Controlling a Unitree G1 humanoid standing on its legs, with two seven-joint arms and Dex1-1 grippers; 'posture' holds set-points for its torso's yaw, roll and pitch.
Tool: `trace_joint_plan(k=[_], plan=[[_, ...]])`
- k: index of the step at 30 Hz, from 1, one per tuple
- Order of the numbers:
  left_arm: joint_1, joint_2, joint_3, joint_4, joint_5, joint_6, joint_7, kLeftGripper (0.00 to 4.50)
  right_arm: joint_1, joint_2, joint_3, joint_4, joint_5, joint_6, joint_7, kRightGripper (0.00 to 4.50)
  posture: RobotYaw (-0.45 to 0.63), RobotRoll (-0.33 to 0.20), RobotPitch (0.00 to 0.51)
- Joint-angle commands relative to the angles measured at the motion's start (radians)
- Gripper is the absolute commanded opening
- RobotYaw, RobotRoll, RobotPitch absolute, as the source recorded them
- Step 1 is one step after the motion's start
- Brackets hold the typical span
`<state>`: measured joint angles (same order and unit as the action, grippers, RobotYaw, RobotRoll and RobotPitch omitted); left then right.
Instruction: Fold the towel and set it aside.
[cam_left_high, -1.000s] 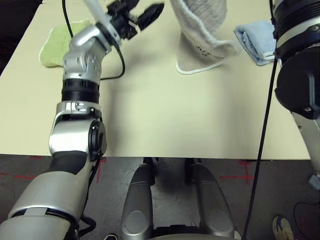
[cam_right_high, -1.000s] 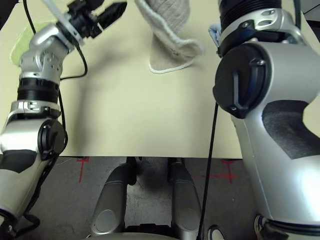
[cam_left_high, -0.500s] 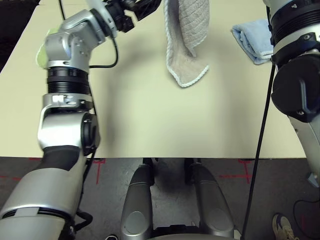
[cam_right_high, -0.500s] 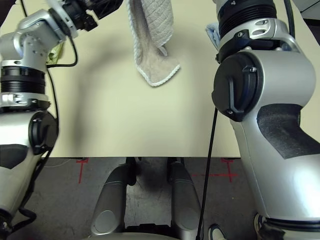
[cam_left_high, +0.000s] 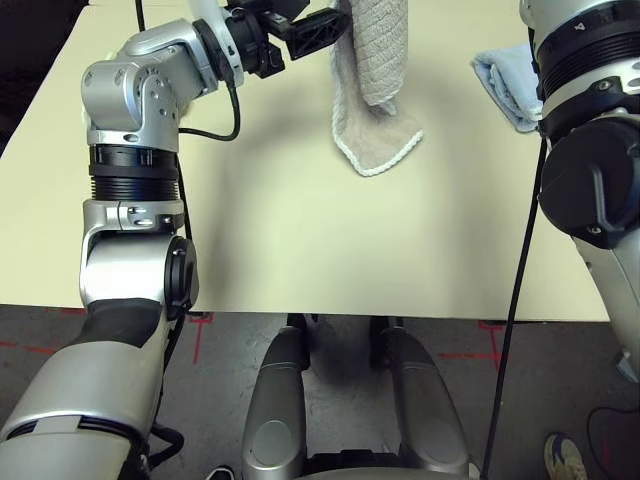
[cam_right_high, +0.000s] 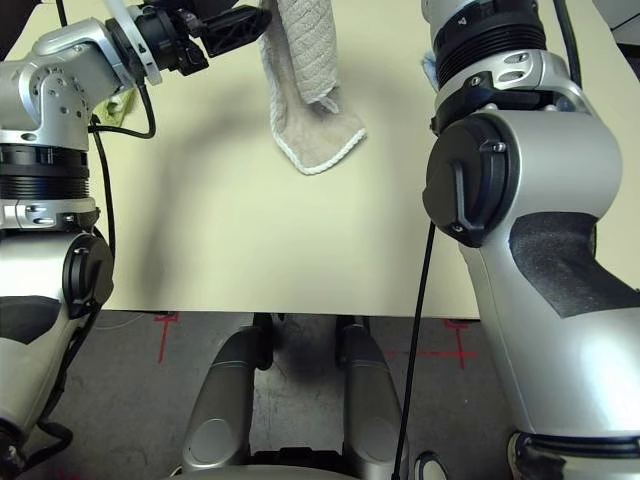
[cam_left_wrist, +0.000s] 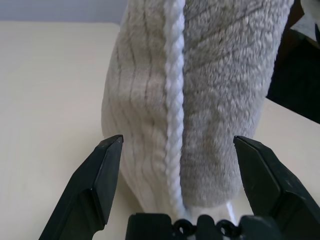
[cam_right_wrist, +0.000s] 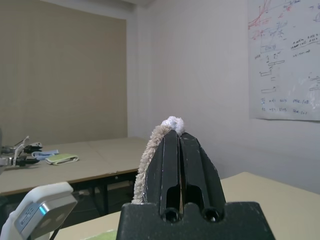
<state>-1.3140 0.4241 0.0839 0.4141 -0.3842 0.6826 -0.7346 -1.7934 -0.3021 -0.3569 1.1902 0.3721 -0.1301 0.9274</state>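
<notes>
Beige terry, the towel hangs from the right tool, whose fingers are pressed together on a pinch of its top edge; its lower corner rests on the table. Since a second ago the left tool has moved only slightly, and the cloth was already hanging in a narrow column. Now the left tool's fingers stand wide apart on either side of the towel's white-stitched edge, holding nothing. That likely sets up a second grip, needed before any fold.
</notes>
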Motion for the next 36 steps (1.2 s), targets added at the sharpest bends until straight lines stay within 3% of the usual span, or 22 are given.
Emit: trace_joint_plan(k=[1, 8, 17, 22, 29, 36], plan=[[0.024, -0.022, -0.051, 0.061, 0.073, -0.064, 0.038, 4.50, -0.046, -0.029, -0.013, -0.013, 0.010, -0.009, -0.004, 0.02, 0.05, 0.000, 0.266], [0.059, -0.062, -0.089, 0.253, 0.178, -0.217, 0.086, 4.50, -0.091, -0.079, -0.030, 0.011, 0.010, -0.018, -0.037, 0.02, 0.04, 0.000, 0.267], [0.067, -0.025, -0.096, 0.429, 0.255, -0.356, 0.051, 4.50, -0.133, -0.153, -0.036, 0.042, -0.002, -0.027, -0.060, 0.02, 0.03, 0.000, 0.270], [0.036, 0.038, -0.100, 0.517, 0.297, -0.421, 0.015, 4.50, -0.129, -0.158, -0.030, 0.048, -0.011, -0.027, -0.064, 0.02, 0.02, 0.000, 0.274], [0.064, 0.136, -0.131, 0.520, 0.358, -0.441, -0.058, 4.50, -0.098, -0.151, -0.030, 0.046, -0.017, -0.026, -0.058, 0.02, 0.05, 0.000, 0.278], [0.114, 0.170, -0.121, 0.437, 0.331, -0.409, -0.175, 4.50, -0.084, -0.149, -0.027, 0.042, -0.021, -0.028, -0.054, 0.02, 0.05, 0.000, 0.279]])
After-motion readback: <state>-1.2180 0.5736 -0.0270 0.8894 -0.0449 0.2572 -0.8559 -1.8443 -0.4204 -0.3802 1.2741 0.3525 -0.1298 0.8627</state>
